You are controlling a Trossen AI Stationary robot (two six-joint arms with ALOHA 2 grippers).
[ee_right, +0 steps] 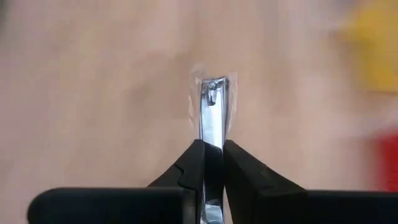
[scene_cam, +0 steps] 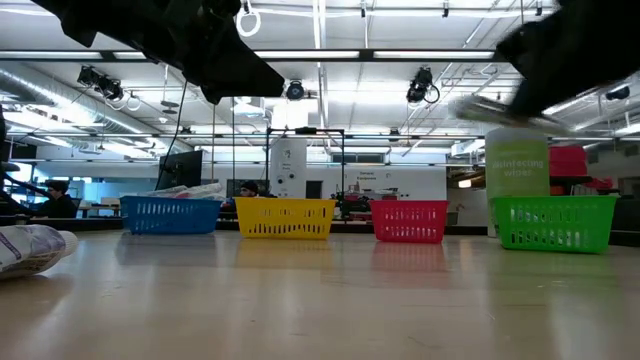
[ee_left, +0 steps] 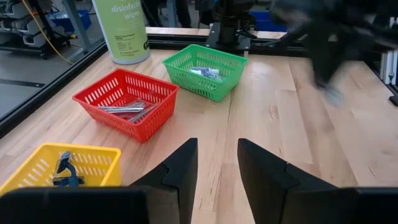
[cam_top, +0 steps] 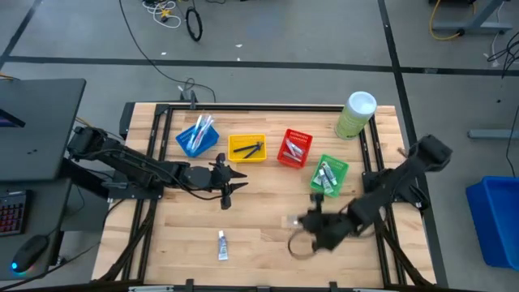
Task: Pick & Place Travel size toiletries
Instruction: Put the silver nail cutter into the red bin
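My right gripper [ee_right: 213, 163] is shut on a silver nail clipper [ee_right: 213, 106] in a clear wrapper. In the high view it [cam_top: 306, 222] is over the table's near right part, below the green bin [cam_top: 328, 176]. My left gripper [ee_left: 217, 165] is open and empty, hovering near the yellow bin [cam_top: 247, 148] at the table's middle [cam_top: 229, 183]. A white tube [cam_top: 221, 244] lies flat on the wood near the near edge and shows at the low view's left [scene_cam: 30, 248]. More small items lie in the blue [cam_top: 197, 138], yellow, red [cam_top: 294, 149] and green bins. My right gripper pinches the nail clipper between its two fingers by one end [ee_right: 212, 149]. The fingers lie along it, so its other end [ee_right: 213, 87] sticks out ahead of the fingertips. In the low view the blurred silver piece [scene_cam: 478, 108] is well above the table, lifted clear.
Four small bins stand in a row across the far half: blue [scene_cam: 170, 214], yellow [scene_cam: 285, 217], red [scene_cam: 408, 220], green [scene_cam: 553, 222]. A tall pale-green canister [cam_top: 356, 114] stands at the far right corner. Bare wood lies between the bins and the near edge.
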